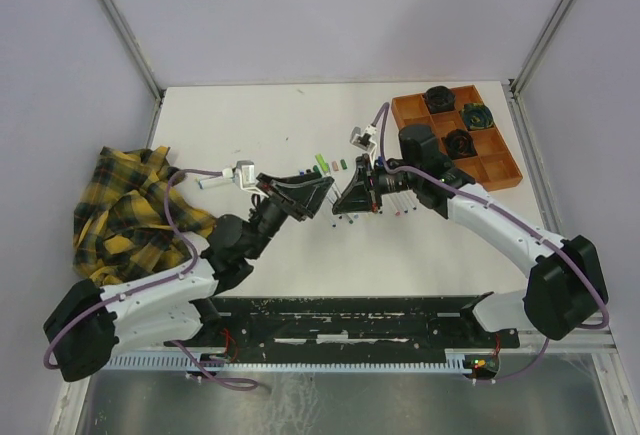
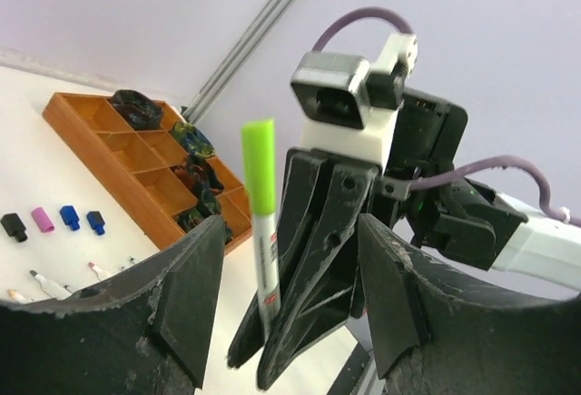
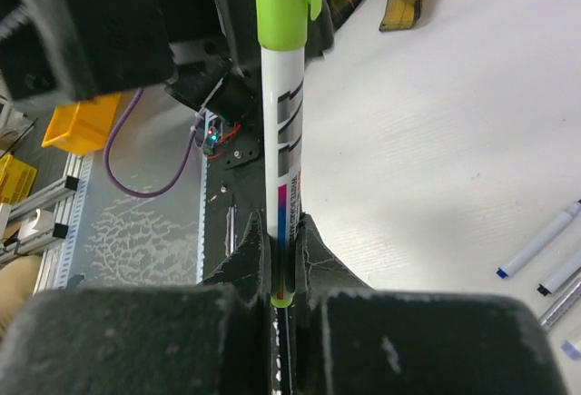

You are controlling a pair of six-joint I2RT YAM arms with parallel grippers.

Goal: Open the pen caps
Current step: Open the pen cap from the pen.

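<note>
My right gripper (image 3: 283, 251) is shut on a white pen barrel (image 3: 283, 141) near its tail end; the lime-green pen cap (image 3: 281, 4) is still on it. In the left wrist view that cap (image 2: 259, 163) stands up between my left gripper's (image 2: 289, 263) open fingers (image 2: 195, 295), which do not touch it. In the top view the left gripper (image 1: 322, 192) and right gripper (image 1: 346, 203) meet tip to tip at mid-table. Loose caps (image 1: 322, 164) lie behind them, including black (image 2: 14, 225), pink (image 2: 43, 220) and blue (image 2: 70, 216) ones.
An orange compartment tray (image 1: 497, 171) with black round objects stands at the back right and also shows in the left wrist view (image 2: 86, 132). A yellow plaid cloth (image 1: 125, 210) lies at the left. Several uncapped pens (image 1: 385, 210) lie under the right arm.
</note>
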